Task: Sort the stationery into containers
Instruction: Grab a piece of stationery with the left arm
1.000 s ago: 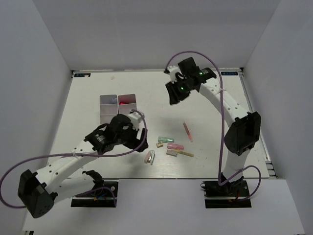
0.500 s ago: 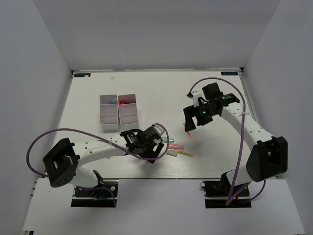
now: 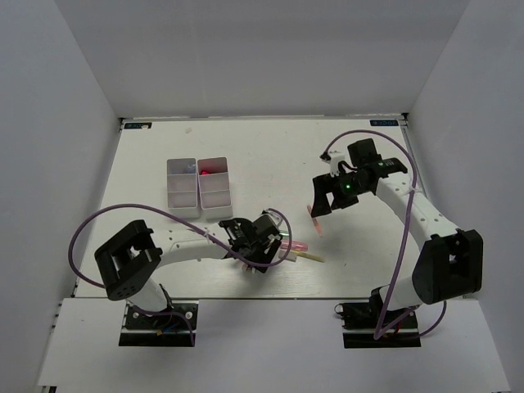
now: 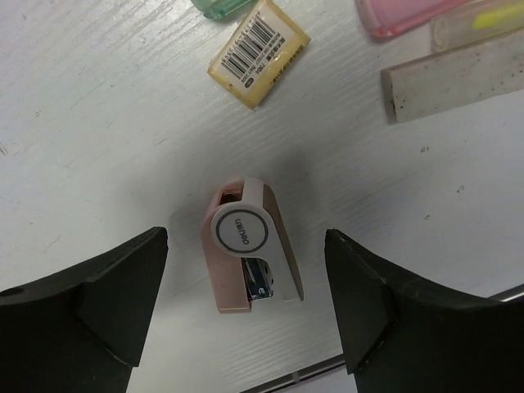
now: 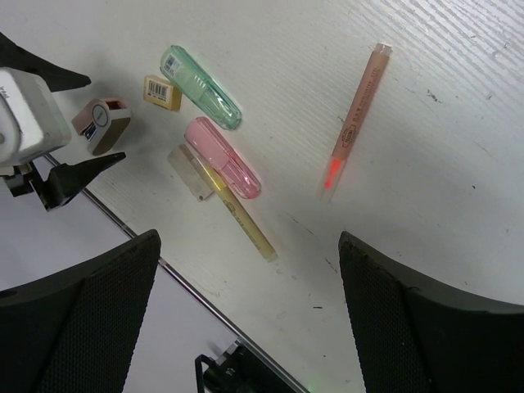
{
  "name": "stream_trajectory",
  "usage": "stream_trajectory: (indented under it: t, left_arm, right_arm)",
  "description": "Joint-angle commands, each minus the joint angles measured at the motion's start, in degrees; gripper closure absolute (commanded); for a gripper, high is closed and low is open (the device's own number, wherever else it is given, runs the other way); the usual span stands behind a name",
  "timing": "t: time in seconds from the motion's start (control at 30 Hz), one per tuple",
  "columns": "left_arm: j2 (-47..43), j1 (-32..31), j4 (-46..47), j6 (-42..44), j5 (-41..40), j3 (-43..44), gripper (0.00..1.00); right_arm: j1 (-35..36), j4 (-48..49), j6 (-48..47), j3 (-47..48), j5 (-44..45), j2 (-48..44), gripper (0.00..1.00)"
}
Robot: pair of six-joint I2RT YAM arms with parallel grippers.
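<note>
The white surface (image 3: pixel 262 155) fills the floor of a white-walled enclosure, and both arms reach out over it from its near edge. The left arm (image 3: pixel 184 243) lies low and bends rightward to the loose stationery near the front; the right arm (image 3: pixel 413 213) arches up and inward to the right of the centre. The containers (image 3: pixel 198 188), a white block of bins in two columns, stand left of centre, well apart from the loose pieces, with something red (image 3: pixel 211 170) in the far right compartment. The left fingers (image 4: pixel 106 303) are spread wide on either side of a small pink piece, touching nothing. The right fingers (image 5: pixel 82 311) are also spread wide and grip nothing, raised above the surface. The rest of the stationery lies flat on the surface. A thin pink pencil (image 5: pixel 356 123) lies alone, apart from the cluster. In the cluster, a slim yellow stick (image 5: pixel 241 217) runs out from under a pink capsule-shaped piece (image 5: pixel 223 157), a pale flat strip (image 5: pixel 190 172) sits just beside them, and a green capsule-shaped piece (image 5: pixel 201 87) lies near, roughly parallel to the pink one. The small pink piece (image 4: pixel 250 246), with a round white label and a tan side, sits between the left fingers, and a little yellow eraser (image 4: pixel 258 51) with a barcode lies near it, beside the green piece.
</note>
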Motion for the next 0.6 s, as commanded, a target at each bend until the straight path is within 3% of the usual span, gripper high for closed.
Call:
stream_trajectory:
  t: [0.0,0.13,0.17,0.23,0.27,0.4,0.57]
  left_arm:
    - [0.02,-0.53,1.36,-1.59,-1.02,0.52,0.13]
    - [-0.68,-0.53,1.45,-1.59,-1.63,-0.45,0.3]
    - [-0.68,-0.53,1.28,-1.5,-1.72,-0.62,0.39]
    - [-0.51,-0.53,1.28,-1.15,-1.9,-0.45,0.48]
    - [-0.33,-0.45,1.28,-1.15,-1.99,-0.45,0.61]
    - [-0.41,-0.45,0.84,-0.89,-1.72,0.17,0.84]
    - [-4.8,0.25,-2.23,-0.62,-4.18,1.66,0.87]
  right_arm:
    - [-0.89,0.99,0.48,-0.41,-2.33,-1.07,0.1]
    - [-1.68,0.91,0.48,-0.58,-3.55,-0.98,0.1]
    - [-1.68,0.99,0.48,-0.67,-3.73,-1.07,0.1]
    - [-1.85,0.82,0.57,-0.67,-4.08,-1.07,0.1]
    - [-2.03,0.91,0.65,-0.67,-4.34,-1.07,0.1]
    - [-2.56,0.91,0.66,-0.76,-4.96,-1.16,0.1]
    - [-3.08,0.99,0.48,-1.11,-5.4,-1.42,0.1]
